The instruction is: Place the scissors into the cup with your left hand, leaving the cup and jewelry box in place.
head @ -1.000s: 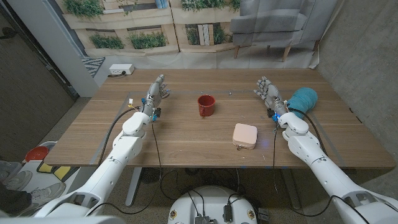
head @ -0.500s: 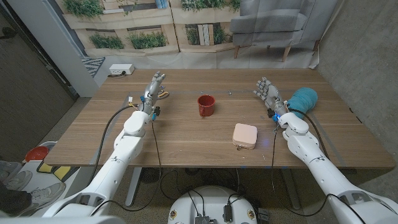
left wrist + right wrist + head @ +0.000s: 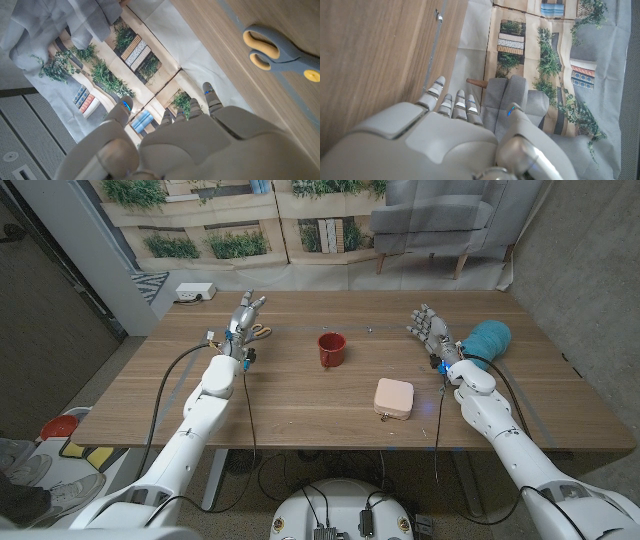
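Over the last second I have brought the left hand (image 3: 243, 318) away from the red cup (image 3: 332, 348), toward the far left part of the table (image 3: 300, 395). With that shift the scissors (image 3: 259, 332) have come out from behind it: in the head view they lie flat on the wood just beside the hand, on its cup side. The left wrist view confirms this, showing the yellow-lined handles (image 3: 265, 46) and grey shanks on the wood beside the fingertips (image 3: 208, 92), apart from them. The left hand's fingers are extended and spread, holding nothing; no contact with the scissors has been made. The right hand (image 3: 430, 330) has not moved; it stands near the teal cloth (image 3: 487, 340) with fingers apart and empty. The cup stands upright at mid-table, well apart from the scissors. The pink jewelry box (image 3: 394, 398) lies nearer me and to the right of the cup, and neither has shifted. In my judgement the task is in its approach phase. The next step calls for lowering the left hand over the handles and closing on them. The transfer should pose little risk to the jewelry box, but the cup could tip at insertion.
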